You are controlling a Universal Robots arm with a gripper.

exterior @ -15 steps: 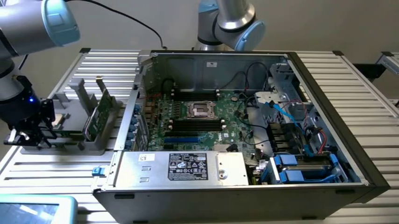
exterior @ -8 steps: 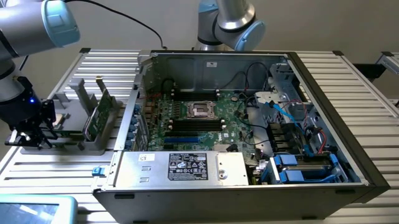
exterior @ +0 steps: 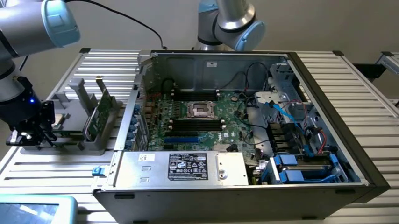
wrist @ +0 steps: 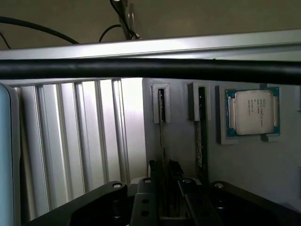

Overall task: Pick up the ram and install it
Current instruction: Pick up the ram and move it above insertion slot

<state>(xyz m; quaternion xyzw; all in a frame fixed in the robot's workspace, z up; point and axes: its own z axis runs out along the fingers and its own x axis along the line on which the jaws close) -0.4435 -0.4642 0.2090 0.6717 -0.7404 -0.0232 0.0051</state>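
At the lower left corner of the exterior view sits the edge of a screen (exterior: 31, 207) on a ribbed aluminium worktop (exterior: 68, 172). Just above it, at the left edge of the frame, the tool (exterior: 28, 135) hangs low over the left end of a grey fixture (exterior: 62, 148), close beside a square silver processor (exterior: 59, 120) resting there. Whether the tool is clenched or released cannot be told.

Further right in the same fixture a larger green card stands on its long edge between slotted posts, left of centre in the frame and apart from the tool. In the wrist view a slim stick (wrist: 162, 141), seen edge-on, runs from one post straight toward the tool's dark body – probably a ram lined up for the grasp.

Doing this pick-up well, I judge, means centring on the stick's top edge, gripping squarely, and drawing it straight out along the posts so it does not bind or twist.

Right of the fixture rises the open computer case (exterior: 330, 107); its near wall (exterior: 134, 116) stands between the ram and the motherboard (exterior: 187, 137) – a barrier to clear. Inside are dark memory slots (exterior: 196, 123), a power supply (exterior: 181, 165) at lower centre, loose cables and blue drive bays (exterior: 299, 169) at the right. A second arm (exterior: 227, 23) stands at top centre. A black cable (wrist: 150, 68) crosses the wrist view.
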